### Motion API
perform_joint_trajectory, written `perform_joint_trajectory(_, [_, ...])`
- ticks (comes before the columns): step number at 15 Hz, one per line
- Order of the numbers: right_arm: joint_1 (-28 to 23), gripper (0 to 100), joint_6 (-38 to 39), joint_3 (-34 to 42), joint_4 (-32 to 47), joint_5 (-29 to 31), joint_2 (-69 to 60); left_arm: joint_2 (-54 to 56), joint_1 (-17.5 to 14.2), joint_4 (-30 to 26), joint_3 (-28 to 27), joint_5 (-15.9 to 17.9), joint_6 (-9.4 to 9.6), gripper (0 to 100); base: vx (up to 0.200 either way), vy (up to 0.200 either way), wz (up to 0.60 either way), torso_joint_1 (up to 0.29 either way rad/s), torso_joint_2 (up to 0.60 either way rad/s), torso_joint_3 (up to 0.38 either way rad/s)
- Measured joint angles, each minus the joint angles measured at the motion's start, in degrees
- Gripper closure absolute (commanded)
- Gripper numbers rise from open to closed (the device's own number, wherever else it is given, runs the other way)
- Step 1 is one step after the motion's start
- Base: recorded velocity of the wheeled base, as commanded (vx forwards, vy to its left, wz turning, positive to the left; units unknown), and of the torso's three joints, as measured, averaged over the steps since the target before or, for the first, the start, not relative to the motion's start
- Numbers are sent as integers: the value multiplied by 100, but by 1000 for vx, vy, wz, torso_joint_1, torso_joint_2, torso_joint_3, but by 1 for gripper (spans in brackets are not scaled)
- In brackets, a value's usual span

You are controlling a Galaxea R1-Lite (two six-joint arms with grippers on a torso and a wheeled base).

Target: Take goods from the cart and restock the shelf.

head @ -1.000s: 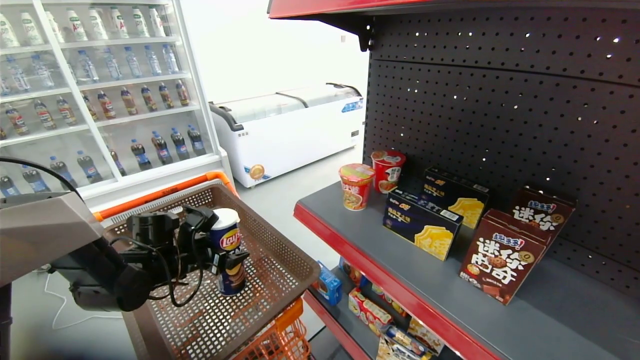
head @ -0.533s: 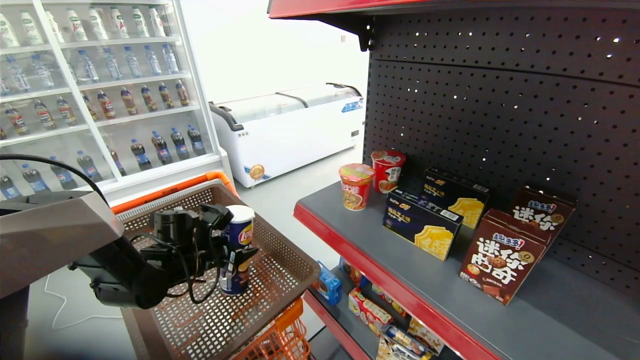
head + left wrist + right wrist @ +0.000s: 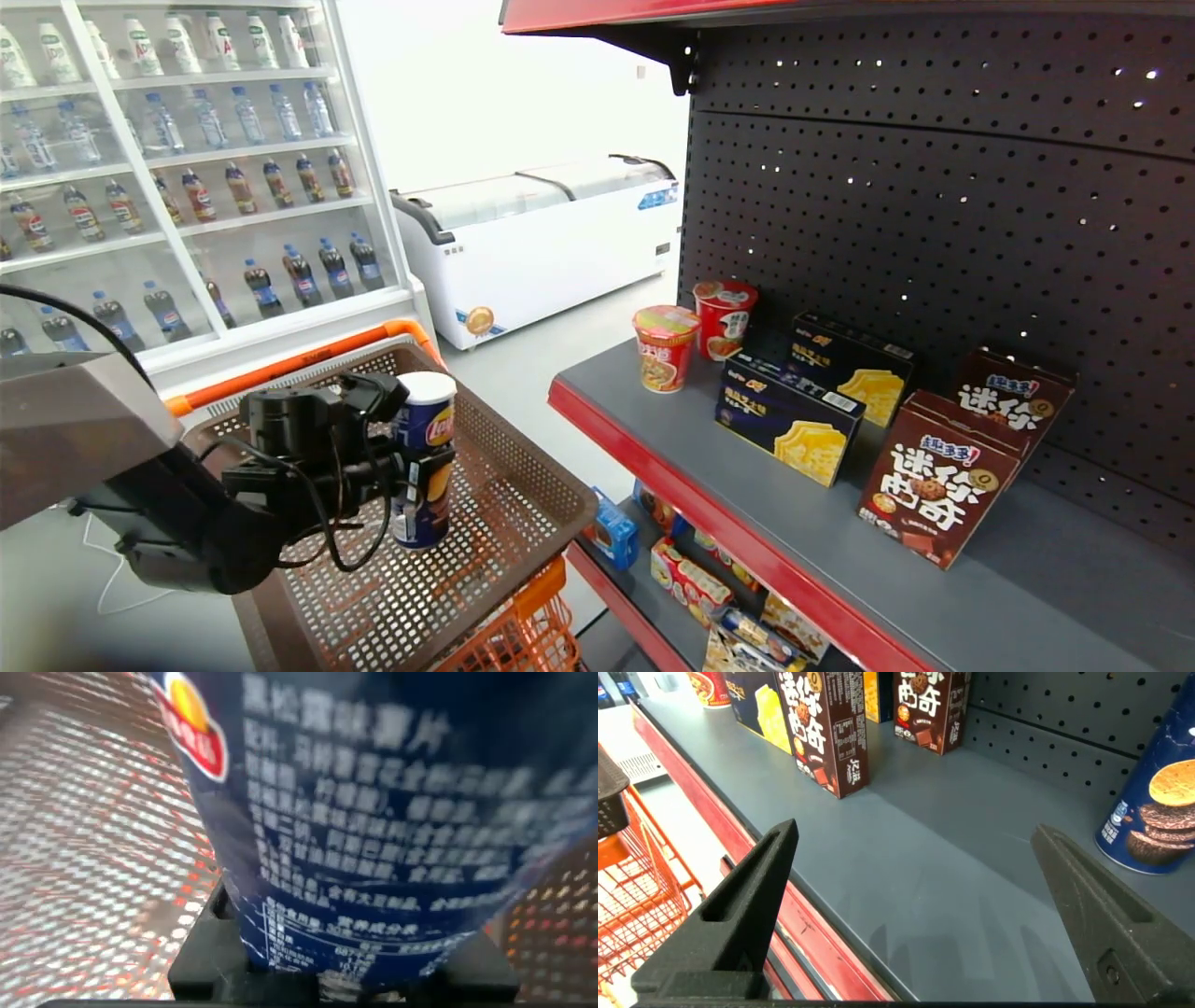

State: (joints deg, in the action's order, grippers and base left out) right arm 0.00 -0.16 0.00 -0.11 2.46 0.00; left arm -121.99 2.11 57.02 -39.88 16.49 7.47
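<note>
Head view: you see the left gripper point(image 3: 415, 471), fingers clamped on the chip can point(image 3: 429, 420), upright within the cart basket point(image 3: 527, 467). Left wrist view: the chip can sits between the fingers. Right wrist view: the right gripper point(image 3: 915, 849) holds its fingers spread above the shelf point(image 3: 971, 887).

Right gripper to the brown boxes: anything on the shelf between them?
Nothing: in the right wrist view the grey shelf is bare from the right gripper, jaws open, to the nearest brown box.
</note>
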Motion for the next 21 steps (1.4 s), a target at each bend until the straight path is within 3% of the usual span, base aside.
perform_joint_trajectory(3, [0, 0, 0, 0, -5, -1, 0, 995, -54, -872, 35, -137, -266, 100, 0, 0, 0, 0, 0, 0])
perform_joint_trajectory(7, [0, 0, 0, 0, -2, 0, 0, 2922, -173, -2967, -41, -158, -652, 100, 0, 0, 0, 0, 0, 0])
perform_joint_trajectory(12, [0, 0, 0, 0, -5, -1, 2, 5506, -193, -4708, 258, -579, -646, 100, 0, 0, 0, 0, 0, 0])
perform_joint_trajectory(21, [0, 0, 16, 0, -2, -6, 2, 8854, -200, -6735, 1666, -856, -624, 100, 0, 0, -67, 0, 0, 0])
